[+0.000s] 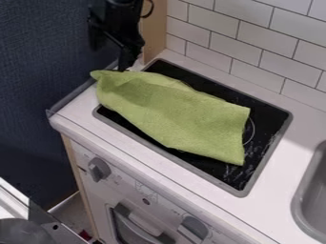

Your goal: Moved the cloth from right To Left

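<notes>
A black gripper (pixel 128 59) hangs at the upper left of the view, pointing down at the far left end of a green cloth (pixel 175 112) on a toy kitchen's stove. Its tip meets or nearly meets the cloth's upper edge; whether it is clamped on the fabric or standing apart cannot be told from this angle. The black arm (pixel 117 21) above it enters from the top edge.

The cloth lies slantwise over the left and middle of the dark stove (pixel 270 119), its narrow end reaching past the gray rim onto the white counter (pixel 79 114) and its broad, square-cornered end resting on the black surface. Part of a burner ring (pixel 252 131) curves out beside that broad end, with pale streaks on the black nearby.

Behind the stove rises a wall of white tiles (pixel 255 40), bordered by a wooden panel (pixel 154 31) beside the arm. A gray sink (pixel 312 202) is set into the counter at right. Below, on the white front, are a gray knob (pixel 98 169), a second knob (pixel 193 228) and an oven handle (pixel 137 226). A dark blue textured surface (pixel 38 57) spans the left side.
</notes>
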{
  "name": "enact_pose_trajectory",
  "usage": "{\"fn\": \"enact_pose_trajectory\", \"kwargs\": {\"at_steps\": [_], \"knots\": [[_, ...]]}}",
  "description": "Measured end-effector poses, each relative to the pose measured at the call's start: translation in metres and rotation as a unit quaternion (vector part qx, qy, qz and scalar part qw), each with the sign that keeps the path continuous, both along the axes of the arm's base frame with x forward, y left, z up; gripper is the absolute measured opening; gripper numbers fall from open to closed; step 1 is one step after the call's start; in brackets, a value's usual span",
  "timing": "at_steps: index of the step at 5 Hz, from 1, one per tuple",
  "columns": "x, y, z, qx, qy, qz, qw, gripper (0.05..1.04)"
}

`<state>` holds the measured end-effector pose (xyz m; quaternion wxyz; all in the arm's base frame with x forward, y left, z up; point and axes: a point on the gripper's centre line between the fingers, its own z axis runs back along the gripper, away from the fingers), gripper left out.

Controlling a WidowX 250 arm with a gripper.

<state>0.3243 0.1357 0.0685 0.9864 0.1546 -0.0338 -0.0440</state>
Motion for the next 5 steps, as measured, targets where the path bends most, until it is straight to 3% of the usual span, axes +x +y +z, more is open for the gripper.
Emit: {"fn": "enact_pose_trajectory", "kwargs": {"at_steps": [1, 2, 3, 4, 5], "knots": [[0.004, -0.025, 0.019, 0.000, -0.012, -0.021, 0.9997, 0.999], [0.001, -0.046, 0.015, -0.047, -0.001, -0.021, 0.9987, 0.999], [-0.006, -0.085, 0.006, -0.123, 0.015, -0.018, 0.9921, 0.999], [-0.009, -0.135, 0.009, -0.173, 0.032, -0.051, 0.9831, 0.999], [-0.008, -0.178, 0.011, -0.190, 0.037, -0.103, 0.9757, 0.999]]}}
